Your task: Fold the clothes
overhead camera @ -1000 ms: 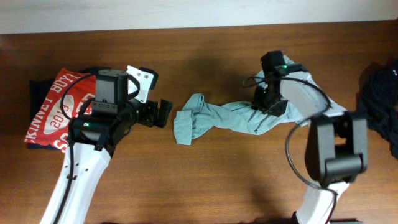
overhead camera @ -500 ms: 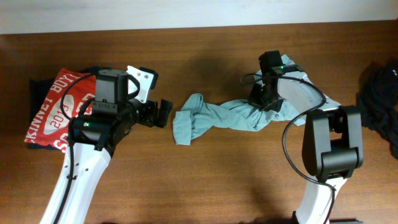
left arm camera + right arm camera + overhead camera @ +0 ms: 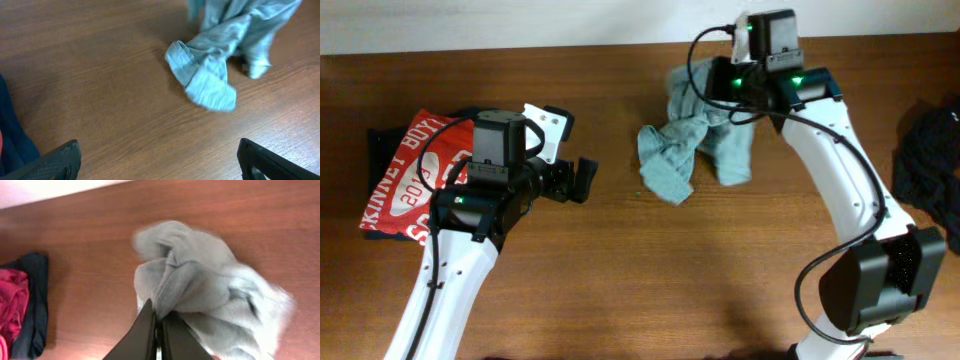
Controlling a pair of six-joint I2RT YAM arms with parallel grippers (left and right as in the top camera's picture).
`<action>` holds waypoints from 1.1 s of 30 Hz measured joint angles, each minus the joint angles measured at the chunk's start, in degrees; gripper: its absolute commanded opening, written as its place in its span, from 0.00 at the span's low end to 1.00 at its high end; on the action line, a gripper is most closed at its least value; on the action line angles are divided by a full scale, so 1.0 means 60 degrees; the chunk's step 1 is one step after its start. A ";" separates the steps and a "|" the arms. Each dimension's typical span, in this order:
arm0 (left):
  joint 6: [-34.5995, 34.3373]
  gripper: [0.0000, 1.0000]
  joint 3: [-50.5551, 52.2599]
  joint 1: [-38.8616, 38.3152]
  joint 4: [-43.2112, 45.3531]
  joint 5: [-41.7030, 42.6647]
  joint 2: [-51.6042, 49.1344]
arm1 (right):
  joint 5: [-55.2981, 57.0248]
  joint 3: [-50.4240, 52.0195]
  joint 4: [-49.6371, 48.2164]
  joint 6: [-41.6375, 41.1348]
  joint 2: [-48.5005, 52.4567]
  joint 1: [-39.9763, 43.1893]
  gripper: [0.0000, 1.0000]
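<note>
The clothes, a pale grey-blue t-shirt [image 3: 672, 165], hang bunched from my right gripper [image 3: 720, 88] near the table's back edge, and the lower folds rest on the wood. In the right wrist view the gripper [image 3: 157, 314] is shut, with a pinch of the t-shirt [image 3: 200, 287] between its closed fingers. My left gripper [image 3: 585, 180] stands open to the left of the shirt and apart from it. Seen from the left wrist, the gripper [image 3: 160, 161] has only bare wood between its spread fingers [image 3: 62, 159], and the t-shirt [image 3: 207, 75] lies ahead of it.
A red t-shirt with white lettering [image 3: 408, 170] lies on a dark garment [image 3: 382, 140] at the left, under my left arm. A black garment [image 3: 930, 165] sits at the right edge. The table's back edge [image 3: 570, 44] runs just behind the right gripper.
The right gripper shut on the t-shirt and carried it up and toward the back edge. The shirt, stretched out on the table before, is now bunched and hanging. The left arm stayed still.
</note>
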State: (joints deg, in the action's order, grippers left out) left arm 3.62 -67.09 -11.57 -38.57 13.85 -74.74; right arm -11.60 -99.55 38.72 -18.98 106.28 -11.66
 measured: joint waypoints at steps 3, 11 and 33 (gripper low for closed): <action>0.0000 0.99 0.0000 0.0000 -0.0011 0.0000 0.0000 | -0.0022 0.0036 0.0036 0.0120 0.0204 -0.0229 0.04; 0.0004 0.99 0.0000 -0.0018 -0.0106 0.0000 0.0000 | 0.1096 -0.0022 0.1249 0.0834 -0.0313 -0.0699 0.04; 0.0004 0.99 0.0000 -0.0018 0.0321 0.0000 0.0000 | -0.0525 -0.0747 0.1468 0.2506 -0.3523 -0.0674 0.04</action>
State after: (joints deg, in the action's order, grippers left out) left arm 3.64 -67.09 -11.68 -36.64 13.85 -74.74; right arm -14.74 -104.03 47.53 -3.95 85.14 -15.70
